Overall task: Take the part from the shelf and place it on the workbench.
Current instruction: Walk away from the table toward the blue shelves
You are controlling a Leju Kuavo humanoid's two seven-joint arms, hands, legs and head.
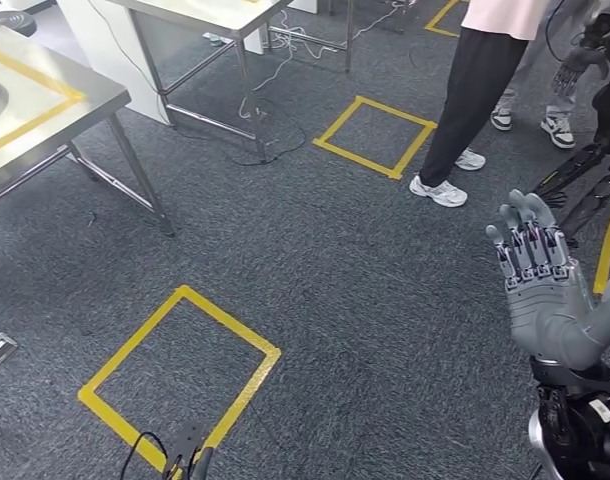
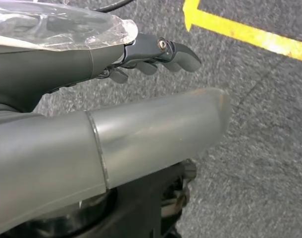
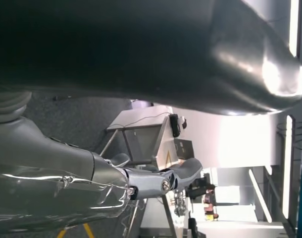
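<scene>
Grey carpet (image 1: 347, 290) w/ yellow tape squares (image 1: 180, 373) is crossed. Right hand (image 1: 540, 285) is raised, fingers apart, empty; left hand (image 2: 157, 52) empty, grip state unclear. Part & shelf unseen; shelf should be faced before reaching.

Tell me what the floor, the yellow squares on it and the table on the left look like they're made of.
The floor looks like low-pile carpet: mottled dark grey with a fuzzy, matte texture. The yellow squares look like adhesive tape: flat, narrow strips meeting at overlapped corners. The table seems to be metal, probably stainless steel: a smooth, pale, softly reflective top on thin grey legs.
</scene>
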